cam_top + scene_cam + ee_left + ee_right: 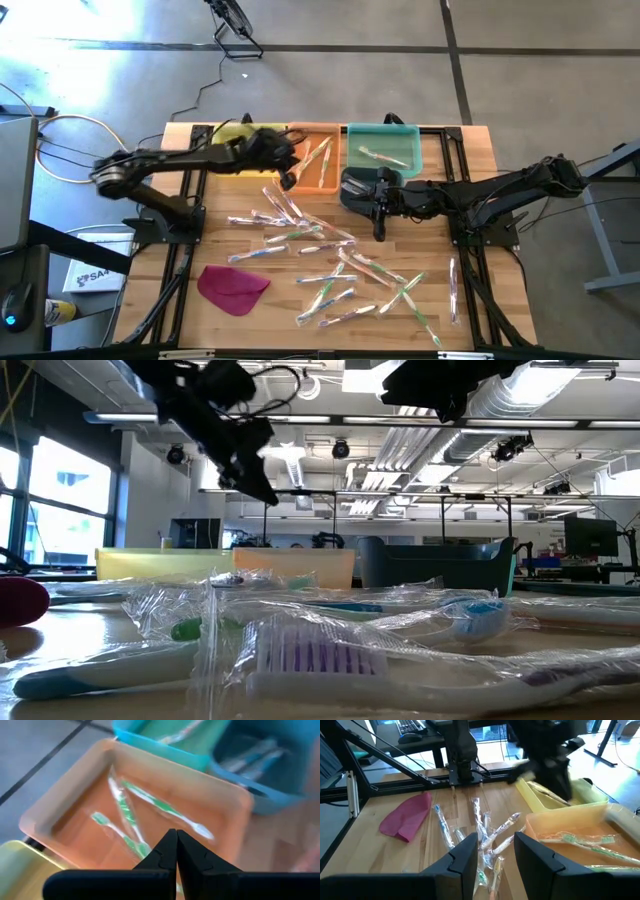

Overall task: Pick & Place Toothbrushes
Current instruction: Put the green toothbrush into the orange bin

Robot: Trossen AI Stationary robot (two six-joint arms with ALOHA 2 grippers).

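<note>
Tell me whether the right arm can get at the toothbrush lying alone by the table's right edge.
Probably yes. That toothbrush lies apart from the pile with bare wood around it, and the right claw, open and empty, hovers above the table not far off, nothing between.

You've got three bins in a row along the table's [480,160] far edge: the left bin [232,131], the middle bin [316,160] and the right bin [385,152], with a fourth bin [352,192] just in front of the right one. Your left gripper [288,180] hangs at the middle bin's near left corner, your right gripper [378,232] over the fourth bin. Loose toothbrushes [330,262] sprawl across the centre toward the near edge; the cloth piece [232,287] lies near-left of them.
</note>
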